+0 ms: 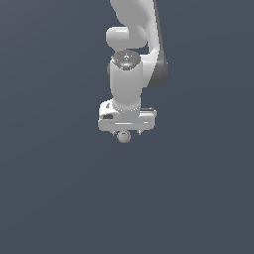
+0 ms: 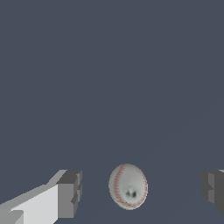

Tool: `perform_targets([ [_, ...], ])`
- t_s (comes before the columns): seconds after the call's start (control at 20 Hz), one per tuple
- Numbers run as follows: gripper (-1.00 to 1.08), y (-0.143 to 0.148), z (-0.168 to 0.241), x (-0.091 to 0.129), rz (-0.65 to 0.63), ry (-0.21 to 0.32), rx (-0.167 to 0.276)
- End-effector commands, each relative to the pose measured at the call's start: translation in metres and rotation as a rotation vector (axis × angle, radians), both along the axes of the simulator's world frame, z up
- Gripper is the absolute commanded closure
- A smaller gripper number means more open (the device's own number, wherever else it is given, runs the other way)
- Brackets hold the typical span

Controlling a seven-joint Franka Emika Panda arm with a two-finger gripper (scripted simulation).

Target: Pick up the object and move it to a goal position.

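The object is a small whitish ball with red stitching [image 2: 127, 186], like a tiny baseball. In the exterior view the ball [image 1: 123, 136] shows just under the white gripper hand, near the middle of the picture. My gripper [image 1: 127, 132] is straight above it, pointing down. In the wrist view the gripper [image 2: 142, 192] is open. The ball lies between the two grey fingertips [image 2: 70, 192], with a clear gap on each side, and neither pad touches it.
The white arm [image 1: 131, 74] comes down from the top of the exterior view. Around it there is only a plain dark blue-grey surface [image 1: 59, 188], with no other objects, containers or edges in view.
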State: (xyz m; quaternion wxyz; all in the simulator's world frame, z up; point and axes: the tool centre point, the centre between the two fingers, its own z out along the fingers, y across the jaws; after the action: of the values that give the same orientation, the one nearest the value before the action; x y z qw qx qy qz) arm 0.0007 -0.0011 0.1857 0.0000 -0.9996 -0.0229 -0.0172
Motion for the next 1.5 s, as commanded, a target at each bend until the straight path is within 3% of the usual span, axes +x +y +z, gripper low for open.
perform_targets([
  [0.0,-0.92,0.0,0.0,0.0,0.0,0.0,0.0],
  [0.45,-0.92,-0.039,0.004,-0.004,-0.062,0.01,-0.014],
  [0.8,-0.92,-0.039,0.003,-0.005,-0.051,0.011,-0.014],
  [1.45,-0.92,-0.036,-0.016,-0.018,0.138,0.017,-0.02],
])
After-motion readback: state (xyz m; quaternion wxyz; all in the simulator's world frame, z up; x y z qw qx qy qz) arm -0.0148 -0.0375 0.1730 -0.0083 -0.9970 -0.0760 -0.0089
